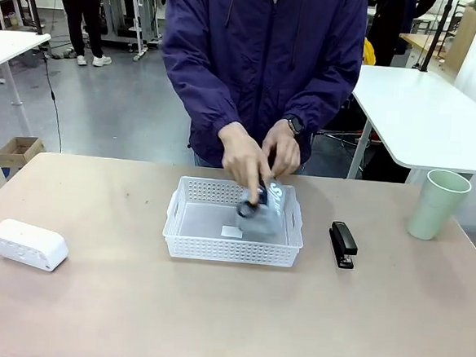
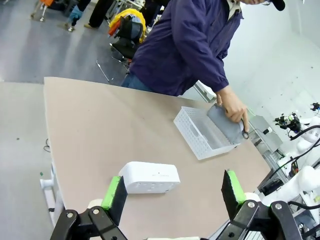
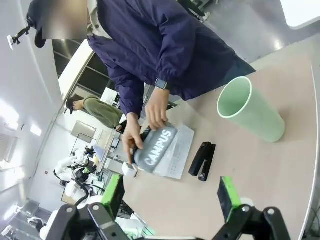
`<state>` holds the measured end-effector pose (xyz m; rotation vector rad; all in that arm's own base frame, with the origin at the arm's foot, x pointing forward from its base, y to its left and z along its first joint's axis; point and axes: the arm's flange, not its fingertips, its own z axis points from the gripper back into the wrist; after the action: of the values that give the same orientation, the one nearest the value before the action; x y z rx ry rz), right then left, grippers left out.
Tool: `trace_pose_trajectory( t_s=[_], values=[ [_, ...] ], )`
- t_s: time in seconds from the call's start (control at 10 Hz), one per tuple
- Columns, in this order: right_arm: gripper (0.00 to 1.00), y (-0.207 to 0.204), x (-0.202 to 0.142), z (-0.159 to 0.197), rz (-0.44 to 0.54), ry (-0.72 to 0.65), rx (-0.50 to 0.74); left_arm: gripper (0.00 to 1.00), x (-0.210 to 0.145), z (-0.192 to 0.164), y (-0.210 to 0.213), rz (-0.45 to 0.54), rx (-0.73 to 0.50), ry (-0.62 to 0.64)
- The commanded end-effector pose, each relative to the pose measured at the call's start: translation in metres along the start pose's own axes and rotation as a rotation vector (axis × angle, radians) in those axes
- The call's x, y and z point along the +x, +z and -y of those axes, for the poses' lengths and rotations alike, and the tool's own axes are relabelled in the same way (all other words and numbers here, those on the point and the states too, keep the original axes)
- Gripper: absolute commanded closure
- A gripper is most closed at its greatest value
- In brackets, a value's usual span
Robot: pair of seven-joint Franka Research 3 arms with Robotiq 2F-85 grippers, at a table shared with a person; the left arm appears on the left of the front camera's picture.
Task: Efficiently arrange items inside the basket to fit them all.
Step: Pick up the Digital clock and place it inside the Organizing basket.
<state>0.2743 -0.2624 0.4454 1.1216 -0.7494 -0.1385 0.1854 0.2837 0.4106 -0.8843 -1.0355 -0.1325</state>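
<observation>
Read the task as barely begun: one item of four is going into the basket [image 1: 231, 250], and none is settled there yet. The person's hands [image 1: 243, 158] hold the grey CAMPUS pouch [image 1: 261, 215] over the basket's right half, with its lower end down inside the walls. You cannot tell whether it touches the floor. The basket stands at mid-table, toward the person's edge.

Count three items outside the basket:
- The white box [image 1: 27, 244] lies on the table [image 1: 211, 324] well to the basket's left.
- The black stapler [image 1: 342, 244] lies just beside the basket's right end, apart from it.
- The pale green cup [image 1: 436, 204] stands upright farther right, near the table's right edge.

Note both grippers as idle. The left gripper [image 2: 172, 190] points toward the white box with its jaws spread wide and nothing between them. The right gripper [image 3: 171, 194] hangs over the table short of the stapler and cup, jaws likewise spread and empty.

Expect the box, as the bulkiest item, to decide the layout. Judge that the pouch may need to lie flat or against a wall to leave room
</observation>
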Motion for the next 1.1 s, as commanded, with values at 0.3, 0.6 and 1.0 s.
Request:
trace_pose_trajectory(
  t_s=[0.3,0.6,1.0],
  values=[
    [0.00,0.0056,0.0008,-0.0043,0.010,0.031,0.008,0.00,0.0009,0.0054,0.0023,0.002,-0.005,-0.024],
    [0.00,0.0056,0.0008,-0.0043,0.010,0.031,0.008,0.00,0.0009,0.0054,0.0023,0.002,-0.005,-0.024],
    [0.00,0.0056,0.0008,-0.0043,0.010,0.031,0.008,0.00,0.0009,0.0054,0.0023,0.002,-0.005,-0.024]
  ],
)
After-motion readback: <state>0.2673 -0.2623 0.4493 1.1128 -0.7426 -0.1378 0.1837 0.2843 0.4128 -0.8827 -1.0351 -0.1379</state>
